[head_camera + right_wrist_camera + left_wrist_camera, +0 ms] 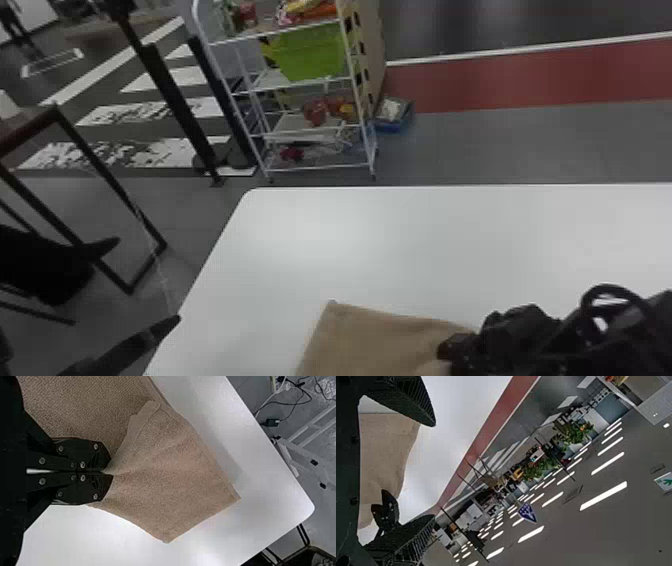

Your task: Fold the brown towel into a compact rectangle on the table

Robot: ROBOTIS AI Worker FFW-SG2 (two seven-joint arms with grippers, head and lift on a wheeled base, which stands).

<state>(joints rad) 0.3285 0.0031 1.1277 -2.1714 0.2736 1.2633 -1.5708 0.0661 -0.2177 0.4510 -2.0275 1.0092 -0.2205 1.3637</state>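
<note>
Items are listed left to right, with the brown towel as reference.

Item 1: a dark-framed table [56,111] stands on the floor, left of the towel and well apart from it.

Item 2: the left hand [167,325] is left of the towel, apart from it, near the edge of the desk [310,240]. In the left wrist view the left hand [434,470] is wide open, its 2 fingers spread, with nothing between the tips.

Item 3: a white rack [310,80] stands on the floor beyond the desk, farther out than the towel. It carries a green bin [311,52].

Item 4: the brown towel [372,340] lies on the white desk, between the 2 hands. It is not a compact rectangle. Creases fan out from the pinched spot, and 1 part overlaps another.

Item 5: a blue container [395,125] sits on the floor beside the rack, beyond the towel.

Item 6: the right hand [446,346] is at the towel's right side, closed on its fabric. The right wrist view confirms the grip: 2 fingers together, cloth pinched at the tips.
</note>
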